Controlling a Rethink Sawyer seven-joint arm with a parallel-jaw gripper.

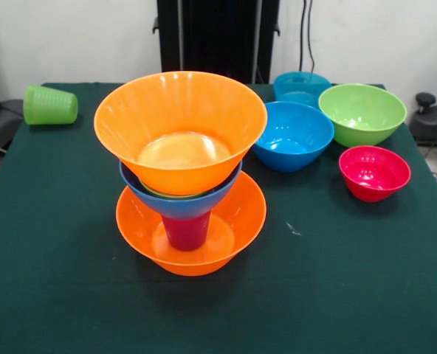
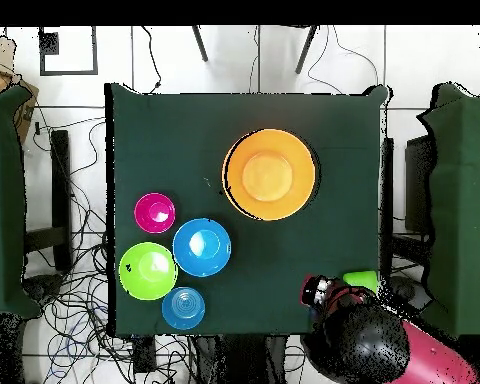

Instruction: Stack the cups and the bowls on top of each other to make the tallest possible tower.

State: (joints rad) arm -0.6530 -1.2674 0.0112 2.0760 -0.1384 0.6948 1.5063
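front view low across table [image 1: 366,295], overhead straight down, both sharing tower [image 1: 181,169]

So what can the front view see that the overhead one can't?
Only the front view shows the tower's layers: an orange bowl, a purple cup in it, then a blue bowl and another orange bowl. Only the overhead shows the robot arm at the table's corner. Both show the loose bowls and green cup.
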